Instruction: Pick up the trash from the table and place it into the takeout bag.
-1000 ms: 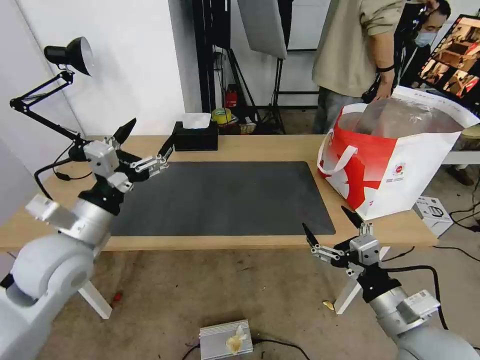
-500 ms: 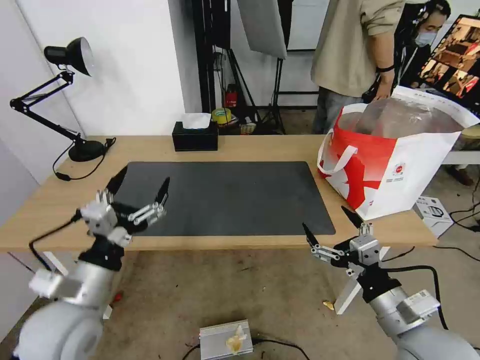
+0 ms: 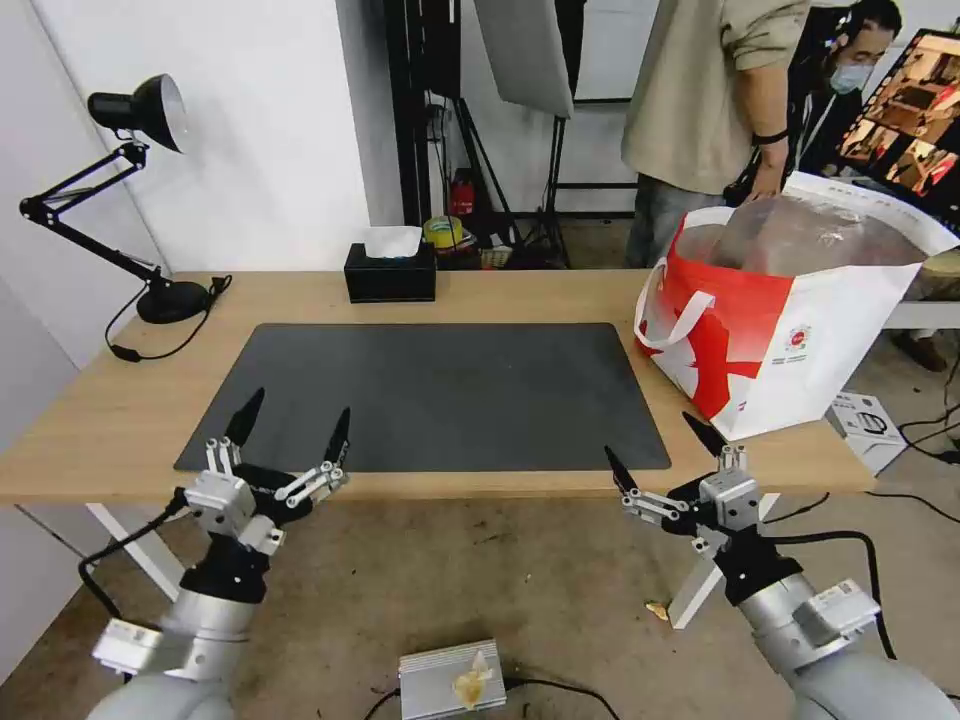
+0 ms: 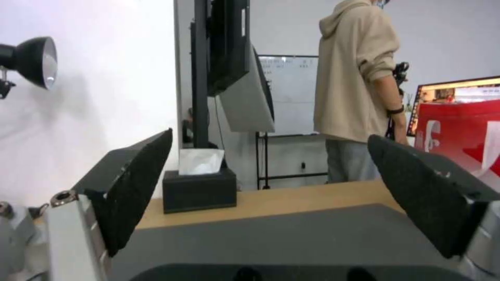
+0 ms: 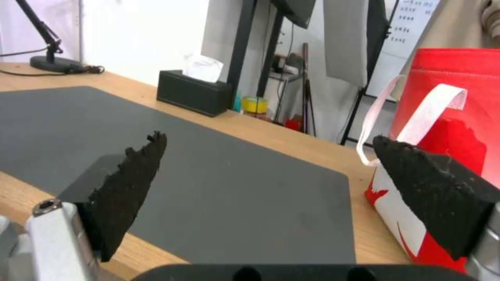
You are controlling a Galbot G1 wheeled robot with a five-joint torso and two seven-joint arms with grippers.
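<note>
The long wooden table point(image 3: 500, 295) held a dark mat point(image 3: 440, 395). The big red-and-white takeout bag point(image 3: 790, 320) stood at its right end. The left gripper point(image 3: 293, 425) and right gripper point(image 3: 660, 445) hung by the table's near edge, fingers spread, holding nothing.

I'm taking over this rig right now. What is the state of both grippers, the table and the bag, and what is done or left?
Left gripper: open, empty, at the table's near edge, by the mat's near-left corner.
Right gripper: open, empty, at the near edge by the mat's right corner.
Takeout bag: upright on the table's right end, mouth open.
Done: no trash is on the table or mat.
Left: nothing to pick; the bag's contents cannot be made out.
</note>
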